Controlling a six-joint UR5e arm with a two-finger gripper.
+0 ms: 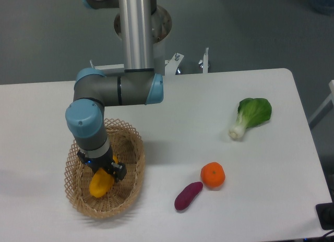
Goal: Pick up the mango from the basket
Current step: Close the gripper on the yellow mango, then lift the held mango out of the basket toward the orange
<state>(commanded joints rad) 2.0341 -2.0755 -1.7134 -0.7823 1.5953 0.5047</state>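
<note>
Partly hidden under the jaws, mango point(99, 183) in basket point(131, 185)

A white table point(172, 106) carries everything; the tan wicker basket point(133, 171) sits near its front left; to the right of the basket, near the front edge, lies a dark purple sweet potato point(188, 195); just beyond that, an orange tangerine point(213, 175); farther right of the basket and further back, a green bok choy point(251, 116).

Mango point(100, 183) in basket point(131, 192) at left; sweet potato point(188, 195), tangerine point(213, 175), bok choy point(252, 116) rightward.
</note>
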